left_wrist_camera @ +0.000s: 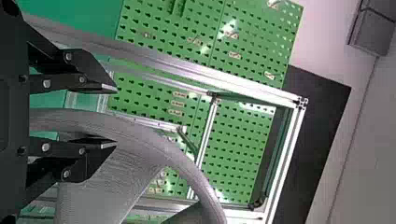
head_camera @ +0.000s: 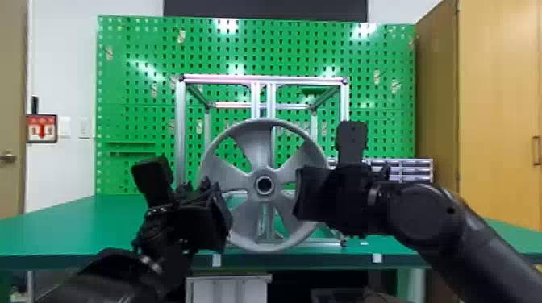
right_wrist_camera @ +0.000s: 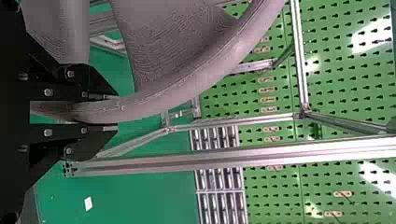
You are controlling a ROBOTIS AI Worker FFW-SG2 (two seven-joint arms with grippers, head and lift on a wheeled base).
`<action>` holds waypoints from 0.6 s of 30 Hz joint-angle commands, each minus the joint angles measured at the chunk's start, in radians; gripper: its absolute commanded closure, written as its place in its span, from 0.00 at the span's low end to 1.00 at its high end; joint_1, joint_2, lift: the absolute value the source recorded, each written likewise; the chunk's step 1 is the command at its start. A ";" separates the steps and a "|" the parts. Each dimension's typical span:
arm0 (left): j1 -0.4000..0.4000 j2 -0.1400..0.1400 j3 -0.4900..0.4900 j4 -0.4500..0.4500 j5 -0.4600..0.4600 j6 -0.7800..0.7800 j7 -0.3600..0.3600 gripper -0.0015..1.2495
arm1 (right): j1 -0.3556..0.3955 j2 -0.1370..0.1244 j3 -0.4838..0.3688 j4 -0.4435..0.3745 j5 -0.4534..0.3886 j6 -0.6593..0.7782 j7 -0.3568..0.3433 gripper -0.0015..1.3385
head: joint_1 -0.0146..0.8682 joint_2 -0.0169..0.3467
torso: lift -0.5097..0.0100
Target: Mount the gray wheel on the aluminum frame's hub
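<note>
- Your green table: two pale tabs on its front edge, small white scrap lying on top.
- Behind it you've got a green pegboard, slotted, glare spots, small tan tags scattered over it.
- Two slim green ledges, pegboard's lower left.
- Bin rack by the pegboard's lower right, several rows.
- Dark panel above/behind the pegboard.
- On your right: tall wooden cabinet, bar handle.
- Far left: door with lever, then red-and-white sign and switch plates on the wall.
- Under the table: light gray box-like unit.
</note>
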State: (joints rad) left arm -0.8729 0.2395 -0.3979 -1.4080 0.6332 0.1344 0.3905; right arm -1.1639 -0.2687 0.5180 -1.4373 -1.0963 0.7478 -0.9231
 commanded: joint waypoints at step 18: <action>0.003 0.000 -0.004 -0.002 -0.004 -0.001 0.076 0.66 | 0.003 0.000 0.004 0.000 0.001 -0.001 0.001 0.88 | 0.01 0.06 | 0.02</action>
State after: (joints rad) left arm -0.8707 0.2393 -0.4015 -1.4080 0.6290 0.1334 0.3902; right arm -1.1626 -0.2680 0.5200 -1.4369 -1.0938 0.7470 -0.9218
